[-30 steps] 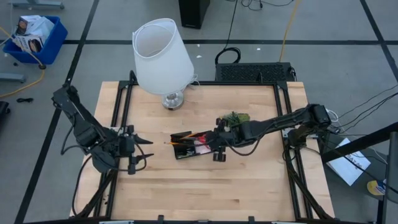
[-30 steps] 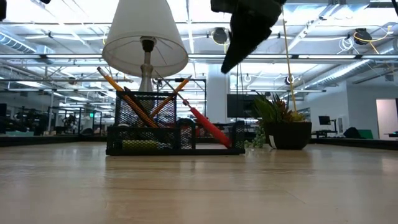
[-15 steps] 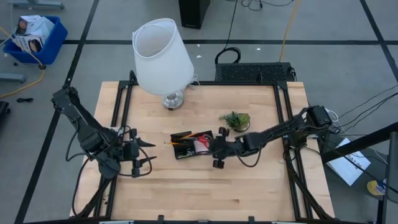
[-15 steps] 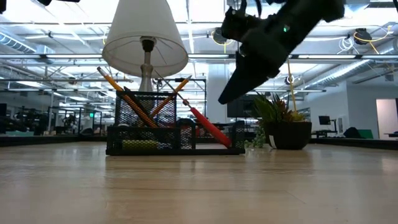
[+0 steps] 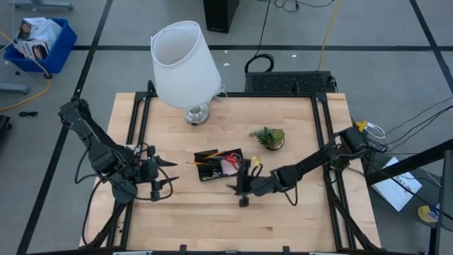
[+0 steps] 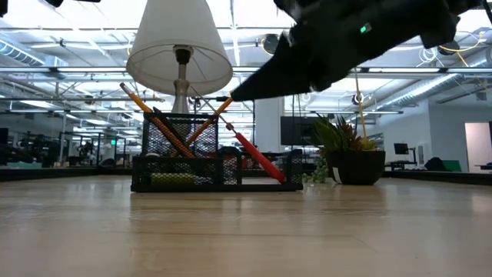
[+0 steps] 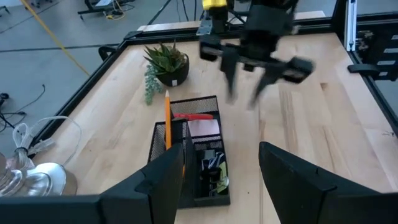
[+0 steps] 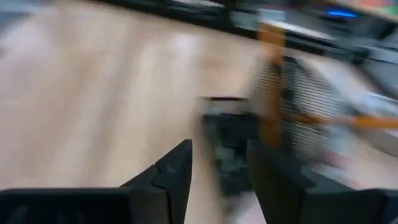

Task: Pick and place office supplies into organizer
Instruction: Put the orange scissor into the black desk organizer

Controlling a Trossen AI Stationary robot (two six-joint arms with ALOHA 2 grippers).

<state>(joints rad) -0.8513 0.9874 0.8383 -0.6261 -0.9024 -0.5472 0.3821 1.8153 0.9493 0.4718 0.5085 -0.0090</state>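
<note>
The black mesh organizer (image 5: 219, 164) stands mid-table on its base. Orange pencils (image 6: 157, 119) lean in its tall cup. Red-handled scissors (image 6: 257, 158) slant over its low part, beside a pink sticky-note pad (image 7: 204, 129). My right gripper (image 5: 236, 188) hangs open and empty above the table, just off the organizer's near right corner, fingers pointing toward the table's left. Its spread fingers show in the left wrist view (image 7: 249, 93). My left gripper (image 5: 166, 173) waits open and empty, left of the organizer.
A big white lamp (image 5: 185, 67) stands at the far left of the table. A small green plant in a dark pot (image 5: 267, 137) sits right of the organizer toward the far side. Bare wood (image 5: 212, 219) lies along the near edge.
My right gripper has left the spot over the organizer's right end. It has gone down and toward the table's near edge, and has tipped from pointing steeply down to nearly level. The organizer and its contents have stayed put.
</note>
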